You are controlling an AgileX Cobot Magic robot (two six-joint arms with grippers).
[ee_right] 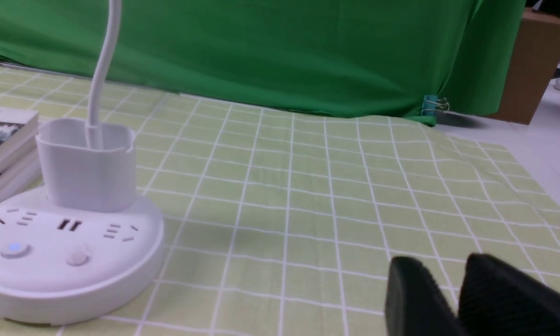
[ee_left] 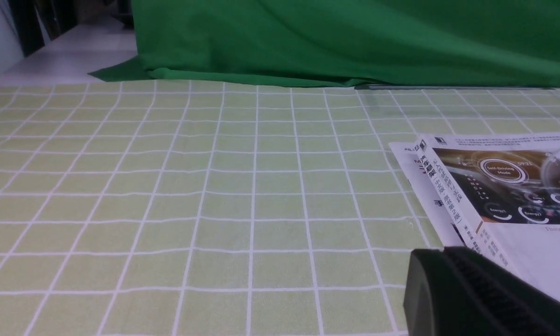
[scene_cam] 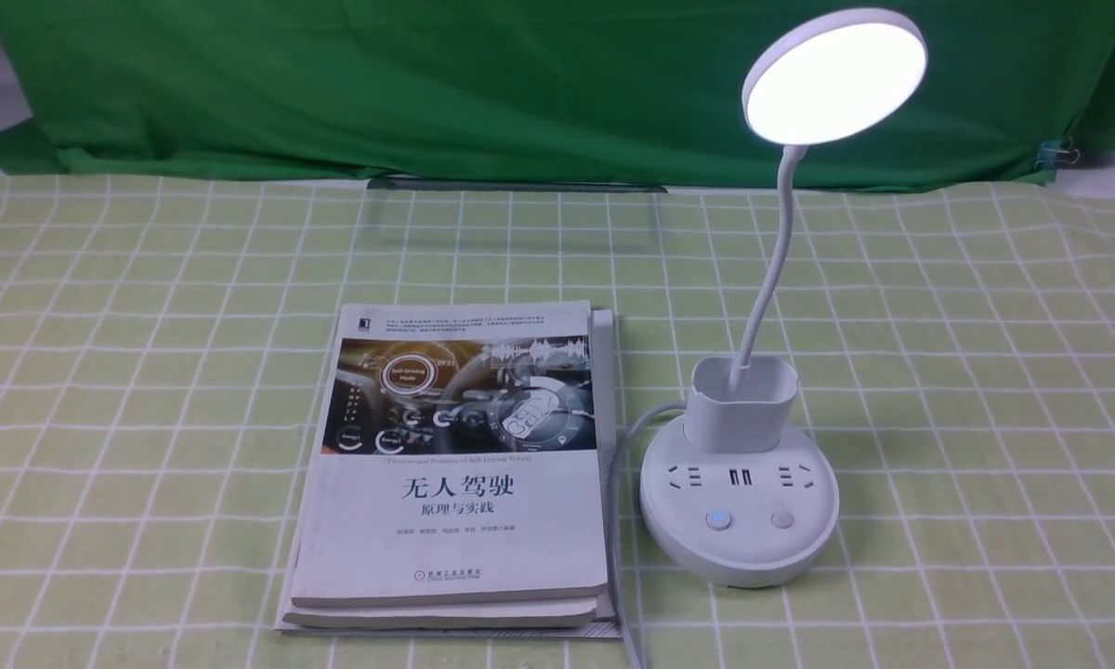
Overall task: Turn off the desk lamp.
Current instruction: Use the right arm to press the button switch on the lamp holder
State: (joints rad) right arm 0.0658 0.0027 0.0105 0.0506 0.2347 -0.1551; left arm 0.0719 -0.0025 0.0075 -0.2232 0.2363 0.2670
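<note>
The white lamp's flat round head [scene_cam: 836, 82] glares blank white; up close, the dark right gripper jaws [ee_right: 443, 298] look blurred.

The front view is looking from the robot's own side, between its arms, forward and down over the worktop [scene_cam: 177, 400], taking in the whole lamp [scene_cam: 740, 502] and the book stack [scene_cam: 455, 520]. The left wrist camera is facing forward from a lower slant, sharing the books' left part with the front view. The right wrist camera is also looking forward at a low slant, close to the lamp's base and cutting off its head. All three are sharing the green cloth [scene_cam: 520, 93] behind.
</note>
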